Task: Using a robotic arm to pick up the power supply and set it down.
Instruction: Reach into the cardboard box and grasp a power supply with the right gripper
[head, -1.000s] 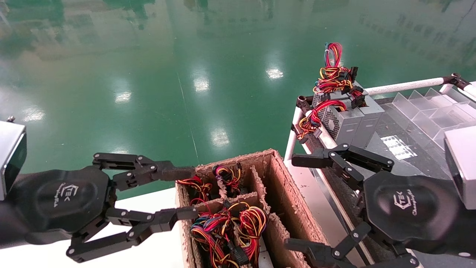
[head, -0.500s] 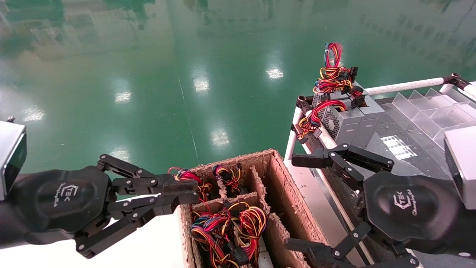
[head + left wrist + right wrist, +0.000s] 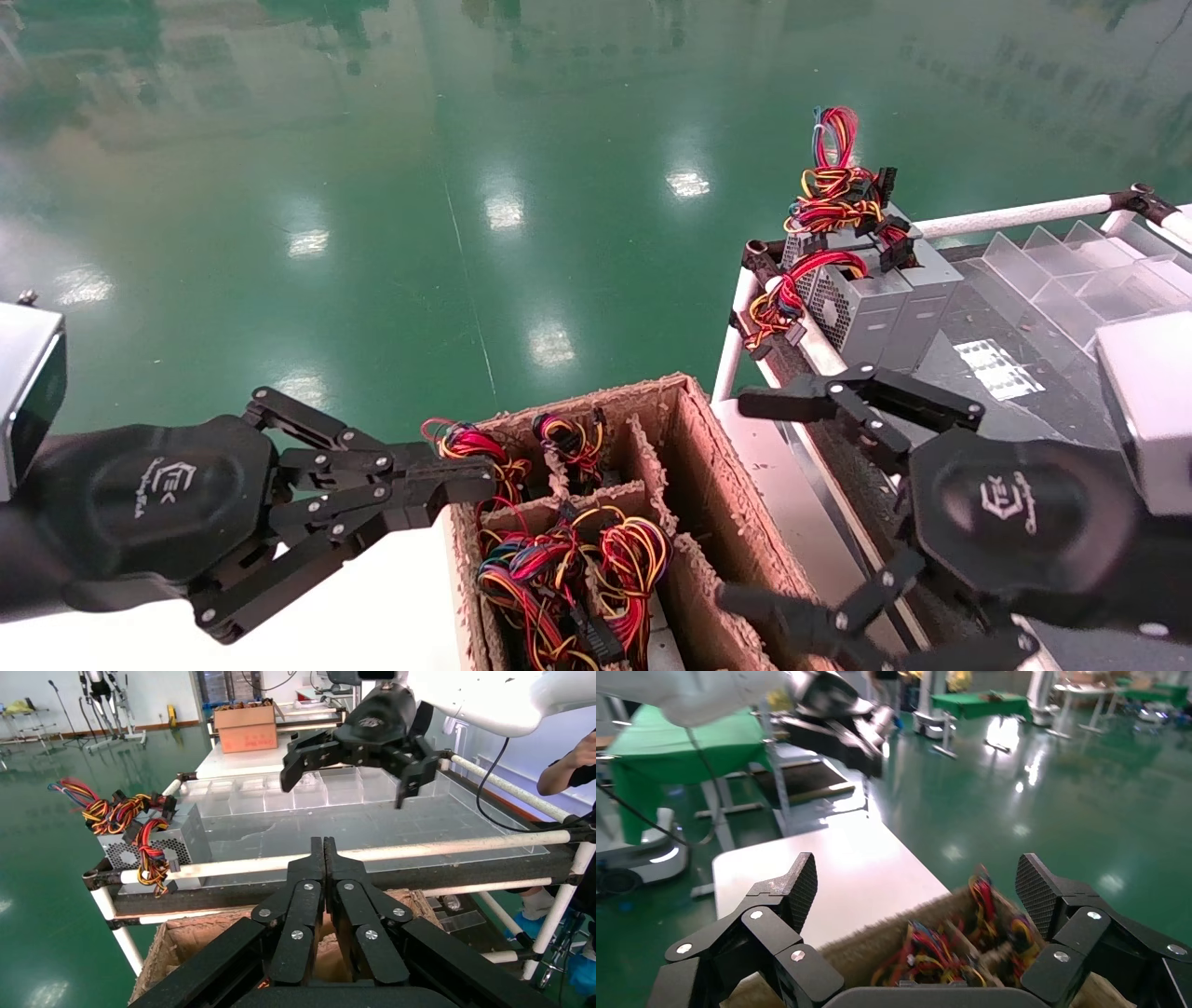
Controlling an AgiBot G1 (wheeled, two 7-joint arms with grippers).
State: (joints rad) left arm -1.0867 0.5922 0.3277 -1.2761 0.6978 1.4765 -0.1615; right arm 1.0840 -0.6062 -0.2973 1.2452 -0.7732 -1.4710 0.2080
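Observation:
Several grey power supplies point(image 3: 861, 308) stand on the rack's near-left corner with red, yellow and orange wire bundles point(image 3: 829, 196) on top; they also show in the left wrist view point(image 3: 151, 839). More wire bundles point(image 3: 559, 559) fill a divided cardboard box point(image 3: 694, 447). My left gripper point(image 3: 466, 485) is shut with nothing in it, its tip at the box's left wall by a red wire loop; its jaws point(image 3: 323, 846) are pressed together. My right gripper point(image 3: 745, 503) hangs wide open just right of the box, facing the wires point(image 3: 947, 952) across it, with nothing between its fingers point(image 3: 918, 885).
The rack point(image 3: 1015, 219) has white tube rails and clear plastic dividers point(image 3: 1071, 270) on a dark deck. A white table point(image 3: 391, 615) lies left of the box. Shiny green floor point(image 3: 466, 186) stretches beyond. The box walls are ragged cardboard.
My left gripper has gone from half open to shut beside the box's left wall, and a red wire loop now shows there. My right gripper has shifted slightly.

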